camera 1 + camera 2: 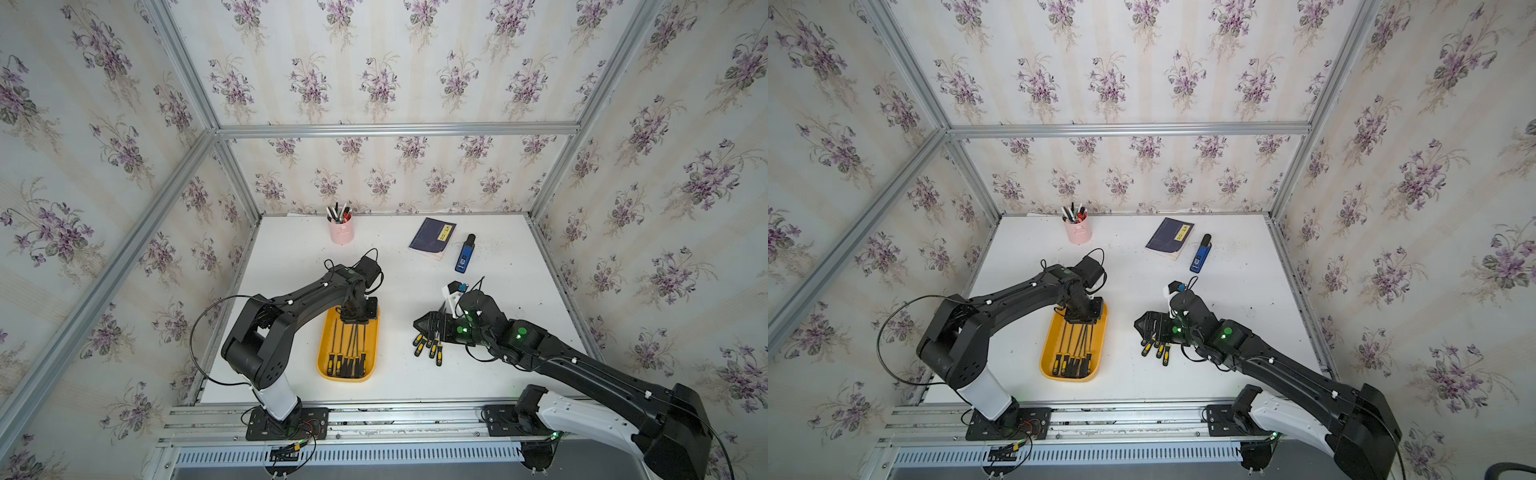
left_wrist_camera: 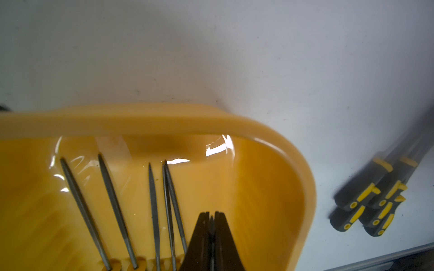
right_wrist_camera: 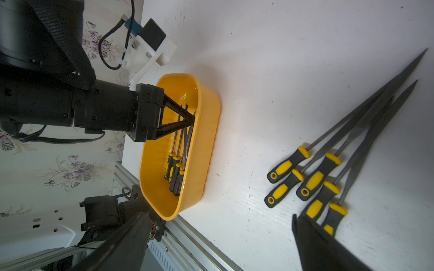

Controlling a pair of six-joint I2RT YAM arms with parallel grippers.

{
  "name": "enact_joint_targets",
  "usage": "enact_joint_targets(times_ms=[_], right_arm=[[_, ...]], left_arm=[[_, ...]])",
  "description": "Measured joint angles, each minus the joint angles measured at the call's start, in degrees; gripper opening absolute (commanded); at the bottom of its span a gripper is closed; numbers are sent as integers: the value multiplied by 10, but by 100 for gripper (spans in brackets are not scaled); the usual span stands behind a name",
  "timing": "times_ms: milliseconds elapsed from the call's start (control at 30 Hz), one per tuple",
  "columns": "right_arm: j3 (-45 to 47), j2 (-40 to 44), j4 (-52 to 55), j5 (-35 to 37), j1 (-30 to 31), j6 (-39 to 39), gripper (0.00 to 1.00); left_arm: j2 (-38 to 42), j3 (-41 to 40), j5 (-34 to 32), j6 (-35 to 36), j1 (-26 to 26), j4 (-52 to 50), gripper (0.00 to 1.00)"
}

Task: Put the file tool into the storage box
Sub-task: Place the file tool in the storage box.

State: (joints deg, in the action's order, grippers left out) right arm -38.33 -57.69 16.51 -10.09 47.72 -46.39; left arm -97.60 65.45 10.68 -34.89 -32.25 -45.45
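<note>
The yellow storage box (image 1: 374, 336) sits on the white table (image 1: 291, 270) in front of the left arm, with its long side running away from the robot. Several files (image 1: 347, 363) with black-and-yellow handles lie inside it side by side. Their handles are at the near end and their thin grey shafts point to the far end; the left wrist view shows five shafts. The left gripper (image 2: 212, 219) hangs over the far end of the box, pointing down into it with its fingers pressed together. A thin dark sliver shows between the tips and may be a file's shaft, but the view there is too close and blurred to tell whether anything is held. To the right of the box, apart from it on the bare table, five loose files (image 3: 319, 178) lie in a bunch, with handles toward the robot and shafts crossing one another. The right gripper (image 1: 428, 326) hovers well above this bunch, over the shafts, spread wide with nothing between its fingers. In the right wrist view, one dark finger covers part of the handle of the nearest file. Near the back wall stand a pink cup (image 1: 341, 235) full of pens (image 1: 338, 212), a dark blue book (image 1: 432, 239) lying flat, and a blue device (image 1: 464, 254) just beside the book, all well apart from the box.
</note>
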Motion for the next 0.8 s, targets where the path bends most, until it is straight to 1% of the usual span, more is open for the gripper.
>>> enact_joint_targets(times_ms=[800], right_arm=[[3,-13,0,0,0,0,100]], left_arm=[[-22,-24,-1,-6,-7,24,0]])
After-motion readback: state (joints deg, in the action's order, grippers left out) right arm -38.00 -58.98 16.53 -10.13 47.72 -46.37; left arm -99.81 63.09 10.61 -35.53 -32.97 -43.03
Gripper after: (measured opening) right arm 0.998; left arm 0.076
